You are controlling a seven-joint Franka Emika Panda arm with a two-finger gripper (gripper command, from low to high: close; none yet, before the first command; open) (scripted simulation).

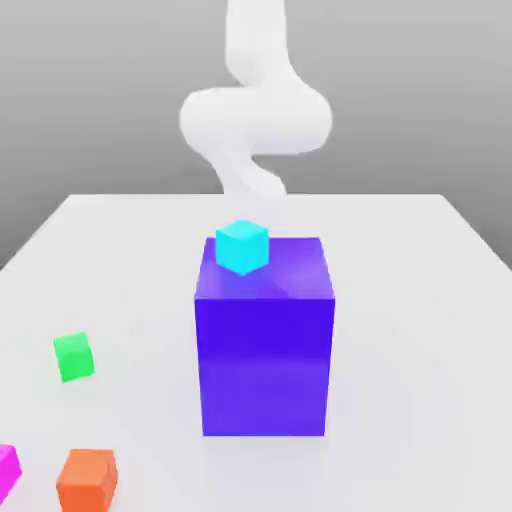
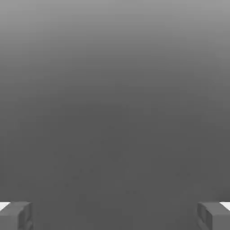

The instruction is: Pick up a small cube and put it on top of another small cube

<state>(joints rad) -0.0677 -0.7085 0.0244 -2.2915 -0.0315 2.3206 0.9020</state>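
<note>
Can find the magenta small cube (image 1: 8,472) at the exterior view's lower left edge, partly cut off by the frame, on the pale table (image 1: 420,350). Can see the orange cube (image 1: 87,482) just beside it, towards the exterior view's right and also cut off, at the lower edge. Can pick out the green cube (image 1: 74,358) above these two in the frame, at the exterior view's left, slightly turned. Can see the large blue-purple block (image 1: 265,365) standing upright near the middle, well apart from all three. Can make out the cyan cube (image 1: 242,248) over the block's top face, towards the exterior view's left; seems to rest there, though cannot be sure of contact from this angle. Can follow the white arm (image 1: 255,120) down from the upper centre, behind the block in the frame, its lower end fading into the pale table. Can tell from the hand view that the gripper (image 2: 115,216) is open, with fingers (image 2: 17,217) wide apart before a plain grey expanse.
</note>
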